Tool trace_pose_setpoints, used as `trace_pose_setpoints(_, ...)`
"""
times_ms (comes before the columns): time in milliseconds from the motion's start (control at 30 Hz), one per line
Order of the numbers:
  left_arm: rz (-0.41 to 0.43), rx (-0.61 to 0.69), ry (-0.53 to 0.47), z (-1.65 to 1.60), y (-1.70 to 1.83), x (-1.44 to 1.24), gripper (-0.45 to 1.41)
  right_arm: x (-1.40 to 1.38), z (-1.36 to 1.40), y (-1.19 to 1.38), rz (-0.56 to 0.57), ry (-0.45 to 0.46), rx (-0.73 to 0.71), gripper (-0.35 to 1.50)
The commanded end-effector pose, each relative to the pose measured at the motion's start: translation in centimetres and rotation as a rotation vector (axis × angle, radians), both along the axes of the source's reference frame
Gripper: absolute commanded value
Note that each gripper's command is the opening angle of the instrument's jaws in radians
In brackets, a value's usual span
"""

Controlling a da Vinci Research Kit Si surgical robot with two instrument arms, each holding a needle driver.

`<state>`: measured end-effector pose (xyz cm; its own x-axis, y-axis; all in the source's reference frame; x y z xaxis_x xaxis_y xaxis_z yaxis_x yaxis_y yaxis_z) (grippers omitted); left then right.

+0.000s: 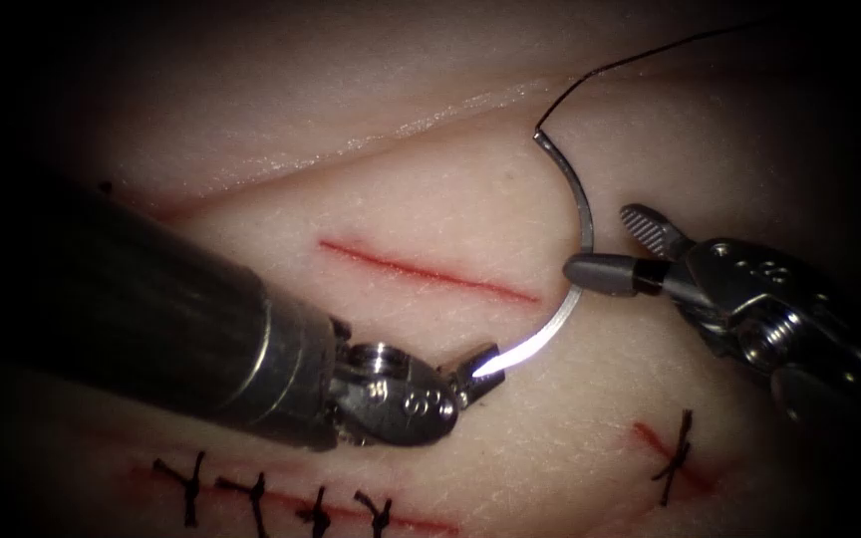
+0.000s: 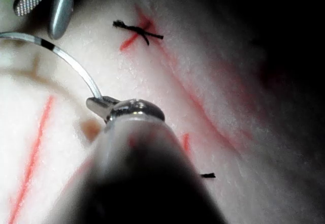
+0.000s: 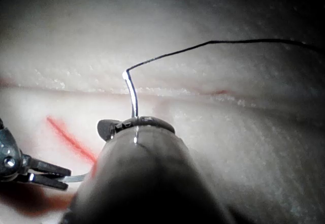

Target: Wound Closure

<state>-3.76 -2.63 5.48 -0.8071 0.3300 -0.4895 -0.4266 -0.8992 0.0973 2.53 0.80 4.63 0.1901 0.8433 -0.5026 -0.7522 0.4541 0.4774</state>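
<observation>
Needle [image 1: 578,239]: it is arcing clear above the tissue [image 1: 450,189], off the right end of the open cut [image 1: 426,271]; I am seeing no part of it in the tissue.
Needle tip end: I am gripping it in my left tool [image 1: 482,371], jaws clenched on the needle close to its point, just below the cut's right end.
Needle mid-curve: my right tool [image 1: 618,249] is sitting at it with jaws parted, one jaw lying across the needle and the other lifted away from it; I am not gripping anything here.
Thread [image 1: 650,55]: it is running from the needle's blunt end up toward the tissue's far right corner, hanging free of both my tools.
Cut: it is lying open and red near the middle of the tissue, unstitched.
Stitched cuts: a row of dark knots [image 1: 251,493] is sitting along the tissue's near edge, with one more knot [image 1: 675,448] on a short red cut toward the near right corner.
</observation>
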Motion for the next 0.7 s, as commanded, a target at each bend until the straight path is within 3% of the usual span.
trace_pose_setpoints(33,0.015,-0.010,0.002,0.04,-0.07,-0.01,-0.45,0.10,0.08,0.03,0.010,-0.017,-0.001,1.26)
trace_pose_setpoints(200,0.044,-0.052,-0.001,-0.06,-0.09,-0.01,-0.45,0.18,0.15,0.07,0.014,-0.007,-0.001,1.30)
trace_pose_setpoints(400,0.054,-0.074,0.004,-0.14,-0.11,-0.05,-0.45,0.30,0.19,0.07,0.007,-0.026,0.016,1.15)
trace_pose_setpoints(467,0.057,-0.078,0.005,-0.14,-0.11,-0.04,-0.45,0.30,0.19,0.05,0.004,-0.028,0.018,0.91)
trace_pose_setpoints(500,0.060,-0.083,0.005,-0.14,-0.11,-0.05,-0.45,0.30,0.18,0.04,0.003,-0.028,0.017,0.58)
trace_pose_setpoints(533,0.060,-0.083,0.006,-0.14,-0.11,-0.05,-0.45,0.30,0.17,0.00,0.002,-0.026,0.014,-0.35)
trace_pose_setpoints(600,0.065,-0.086,0.008,-0.14,-0.11,-0.05,-0.37,0.29,0.15,-0.02,0.002,-0.026,0.014,-0.35)
trace_pose_setpoints(700,0.065,-0.085,0.007,-0.14,-0.10,-0.04,-0.05,0.27,0.13,-0.01,0.011,-0.032,0.002,-0.35)
